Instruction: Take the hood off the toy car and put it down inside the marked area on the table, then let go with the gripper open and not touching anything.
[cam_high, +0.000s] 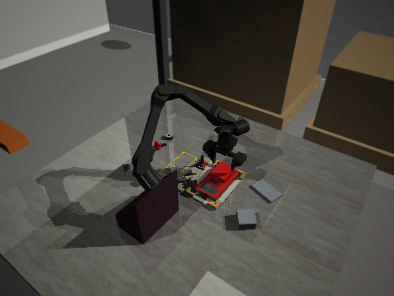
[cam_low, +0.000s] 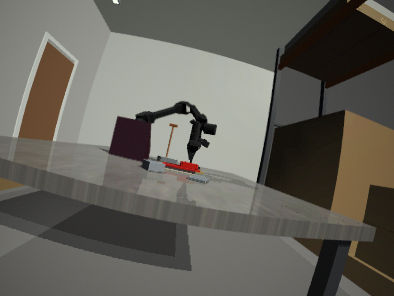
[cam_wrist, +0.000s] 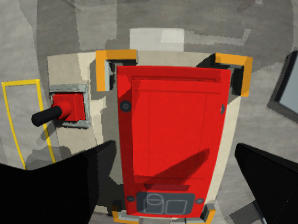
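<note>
Glossy streaked grey table (cam_low: 210, 207), matt red toy car (cam_wrist: 174, 139), matt black gripper (cam_high: 223, 154).

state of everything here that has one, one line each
gripper: open, empty, poised above the car
toy car: on its base plate, between the fingers' line
hood: on the car, not taken off
marked area: no hood inside

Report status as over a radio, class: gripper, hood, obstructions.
Gripper open, empty, black fingers straddling the red toy car. Red flat hood not yet removed. Yellow-outlined marked area beside car; nothing blocking the approach.
</note>
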